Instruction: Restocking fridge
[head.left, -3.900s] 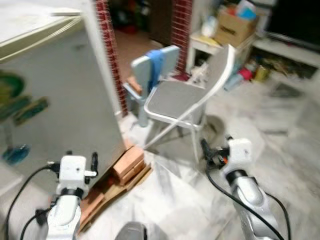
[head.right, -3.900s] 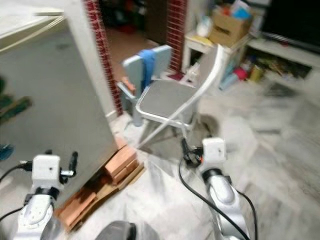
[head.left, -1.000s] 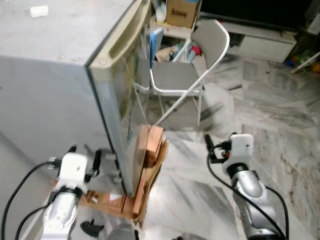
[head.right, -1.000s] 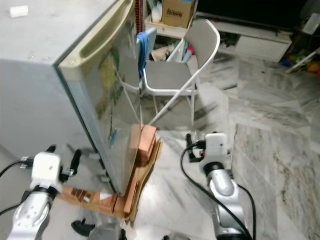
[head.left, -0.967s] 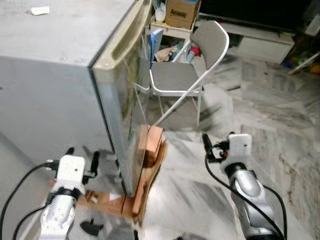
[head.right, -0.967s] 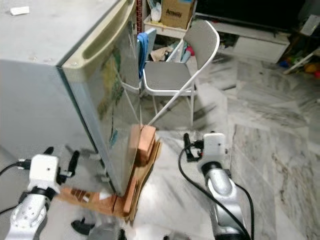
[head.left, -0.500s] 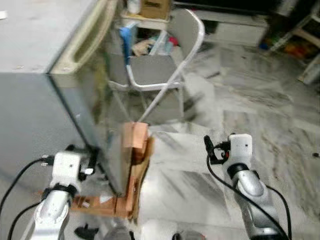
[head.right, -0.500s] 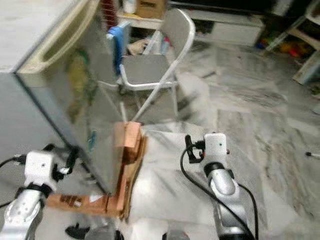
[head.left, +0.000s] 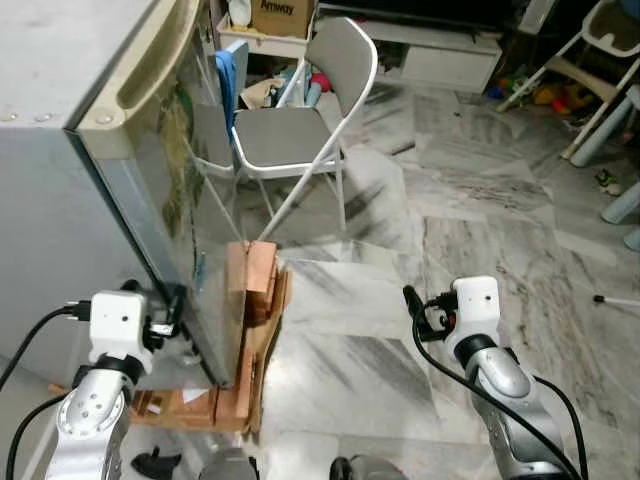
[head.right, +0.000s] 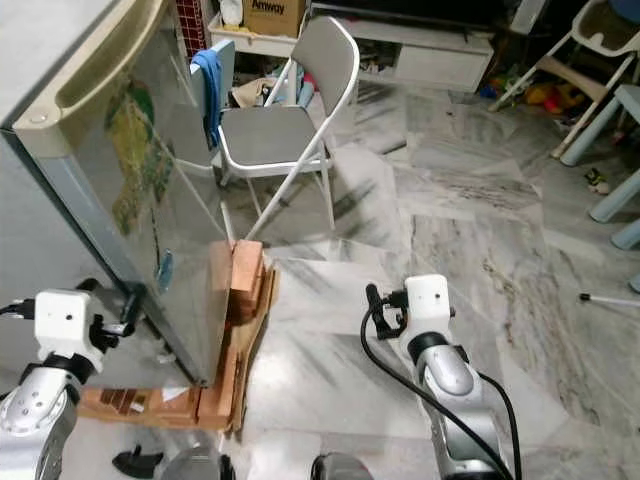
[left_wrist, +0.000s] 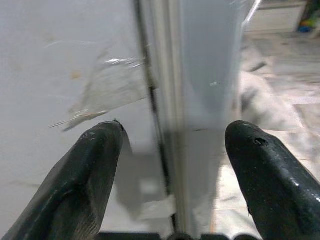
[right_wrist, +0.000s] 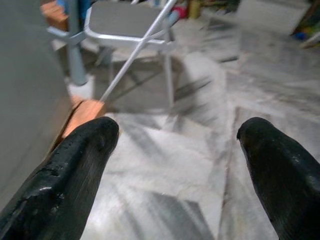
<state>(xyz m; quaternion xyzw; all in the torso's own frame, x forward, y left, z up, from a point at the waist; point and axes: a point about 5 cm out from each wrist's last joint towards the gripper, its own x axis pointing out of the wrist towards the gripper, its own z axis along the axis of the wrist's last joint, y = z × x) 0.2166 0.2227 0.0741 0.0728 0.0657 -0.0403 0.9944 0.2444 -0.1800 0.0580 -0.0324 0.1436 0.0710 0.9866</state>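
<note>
Standing shut, the fridge (head.left: 90, 150) fills the robot's left side on stacked wooden blocks (head.left: 250, 300). Left hand (left_wrist: 170, 170), fingers spread wide and empty, faces the door's seam edge low down; right hand (right_wrist: 177, 165), also wide and empty, hangs over marble floor (head.left: 480, 220). Judged step: approach to open the door; next calls for closing the left hand on the door edge. Folding chair (head.left: 300, 120) narrows the door's swing room.

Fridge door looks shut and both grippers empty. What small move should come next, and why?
Probably ease the left gripper forward and close it on the door edge of the fridge. Its open fingers already straddle that edge, and the door is shut.
</note>
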